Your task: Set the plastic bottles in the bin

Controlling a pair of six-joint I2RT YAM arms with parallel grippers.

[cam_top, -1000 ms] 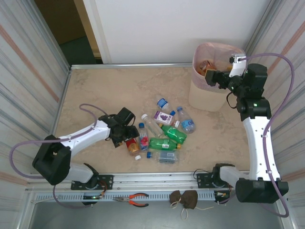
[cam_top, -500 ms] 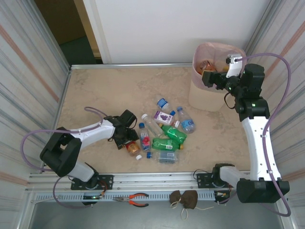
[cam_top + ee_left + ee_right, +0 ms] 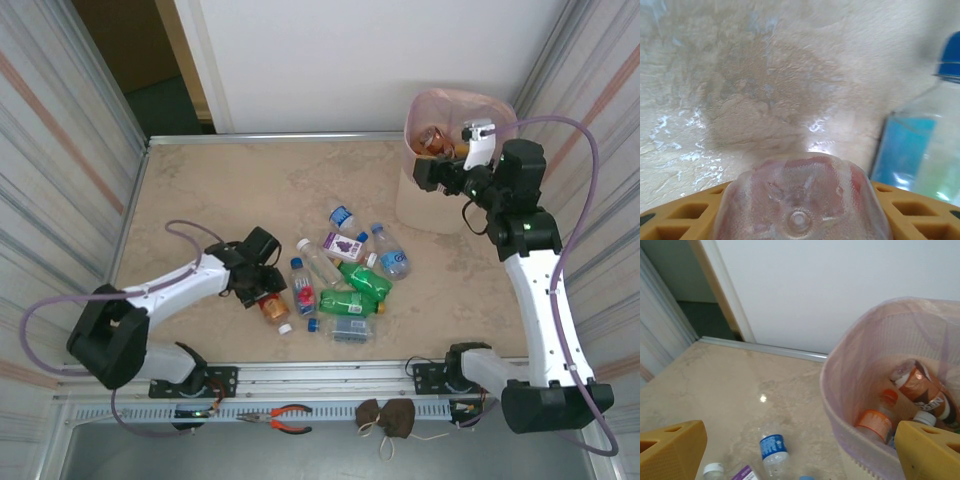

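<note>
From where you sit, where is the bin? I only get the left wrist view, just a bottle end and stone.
Observer: The bin stands at the table's far right, beside the right arm.
Operator: Anything in it?
Observer: Yes, a few bottles lie inside, one with an orange label.
Operator: Is the other claw carrying one?
Observer: No. The right gripper is open with nothing between its fingers, close by the bin.
</note>
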